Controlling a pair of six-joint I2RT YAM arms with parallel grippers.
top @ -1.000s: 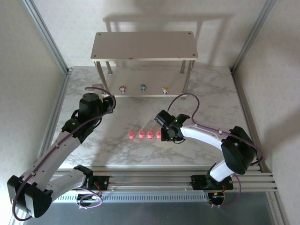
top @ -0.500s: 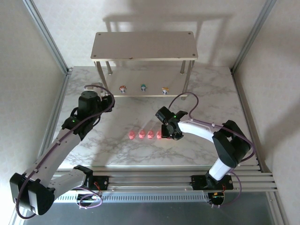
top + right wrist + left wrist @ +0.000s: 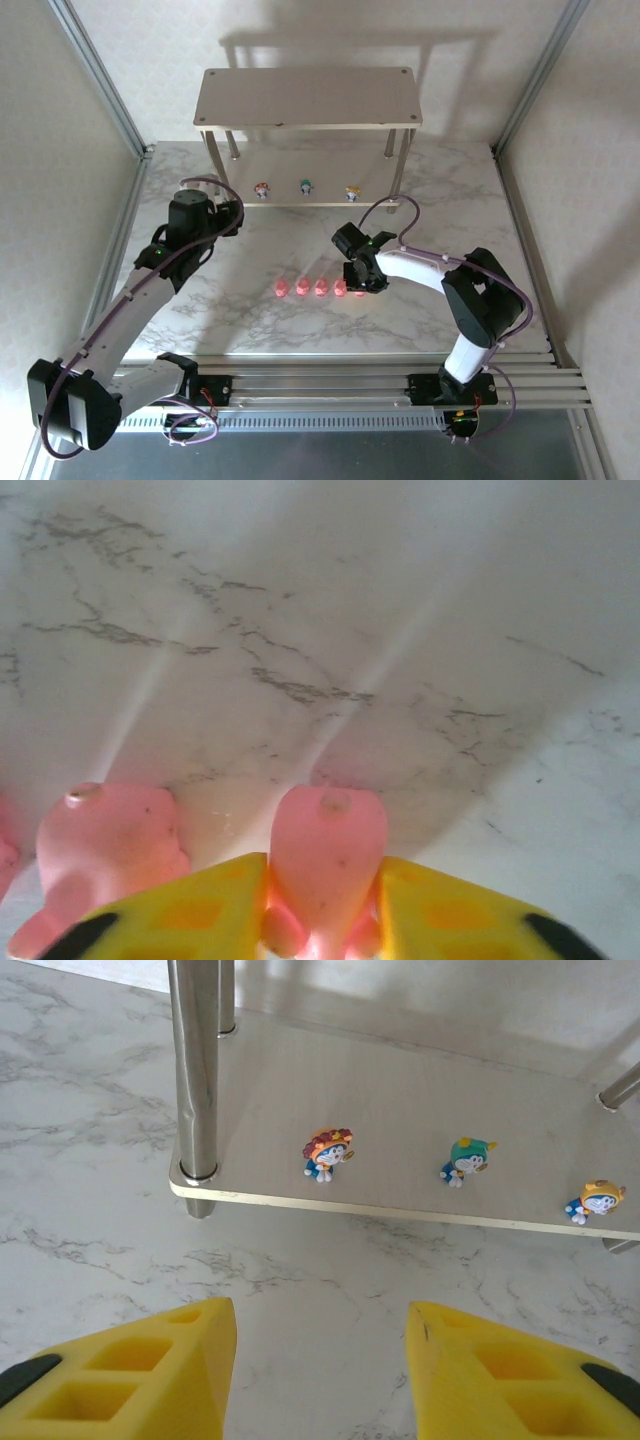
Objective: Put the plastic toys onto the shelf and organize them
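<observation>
Right jaws are closed against both flanks of the end pink pig [image 3: 325, 850], rightmost in the row on the counter [image 3: 440, 200], its long axis along the fingers. The shelf [image 3: 308, 97] lies beyond. Left jaws, parted and empty, face its lower board.

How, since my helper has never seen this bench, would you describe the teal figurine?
Find the shelf at the far side of the table. On its lower board stand a dark-red-topped figurine, a teal-topped one and an orange-topped one in a row. Yours is the middle one, the only teal top.
</observation>
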